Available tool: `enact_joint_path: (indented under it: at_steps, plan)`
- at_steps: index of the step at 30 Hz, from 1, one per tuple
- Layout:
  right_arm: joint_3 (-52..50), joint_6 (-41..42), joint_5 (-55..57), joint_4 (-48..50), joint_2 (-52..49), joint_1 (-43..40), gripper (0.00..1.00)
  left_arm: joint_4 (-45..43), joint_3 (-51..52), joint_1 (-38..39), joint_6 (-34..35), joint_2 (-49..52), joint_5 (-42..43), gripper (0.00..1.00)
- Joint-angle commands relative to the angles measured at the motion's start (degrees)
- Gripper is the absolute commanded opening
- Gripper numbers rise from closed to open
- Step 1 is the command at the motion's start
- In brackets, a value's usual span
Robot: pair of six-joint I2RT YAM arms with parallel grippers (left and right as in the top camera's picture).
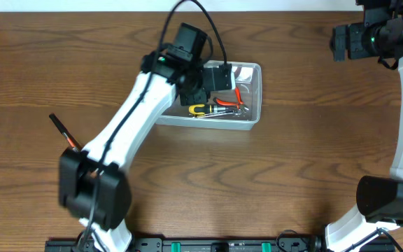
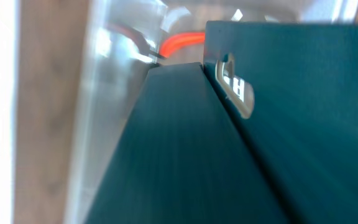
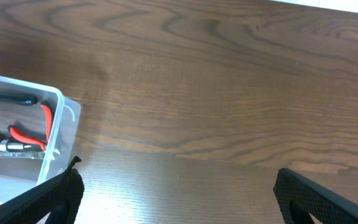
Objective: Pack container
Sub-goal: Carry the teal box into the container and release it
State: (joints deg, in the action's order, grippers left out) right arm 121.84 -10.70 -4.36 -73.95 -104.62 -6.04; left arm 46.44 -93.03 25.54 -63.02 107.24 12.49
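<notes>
The container (image 1: 255, 92) sat on the bench (image 1: 313, 147), and the rest is placed from it. The left gripper (image 1: 214, 78) was over the container's left half, well above its rim. Its own camera showed a dark teal box with a hanging hole, held by the gripper over the container, though it could not be told how far the jaws were closed. A yellow-handled tool (image 1: 200, 110) and red-handled pliers (image 1: 229, 102) lay inside the container near its front wall. A slim dark tool (image 1: 64, 130) lay on the bench well to the left of the container, outside it. The right gripper (image 3: 178, 180) hung well to the right of the container and beyond its far edge, jaws spread wide with nothing between them. The likeliest trouble seemed to be the left gripper catching the thin wall if it came lower, which could drag or tip the light container. Letting go too high might bounce the box off the tools already inside. The loose tool could also roll when reached for
</notes>
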Motion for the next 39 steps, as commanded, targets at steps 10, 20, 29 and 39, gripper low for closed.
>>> enact_joint_path:
  at_steps: [10, 20, 29, 39]
  plan:
    - [-0.15, 1.03, -0.61, -0.15, 0.44, -0.31, 0.99, 2.25, -0.35, -0.11, 1.4, 6.4, 0.42, 0.29]
    - [-0.15, 1.03, -0.61, -0.15, 0.44, -0.31, 0.99, 2.56, -0.35, -0.11, 1.42, 6.4, 0.42, 0.41]
    - [-0.15, 1.03, -0.61, -0.2, 0.44, -0.31, 0.99, -0.04, -0.35, -0.87, 1.53, 6.4, -2.1, 0.41]
    - [-0.15, 1.03, -0.61, -0.2, 0.44, -0.31, 0.99, -10.6, -0.35, -3.04, 17.0, 6.16, -16.68, 0.62]
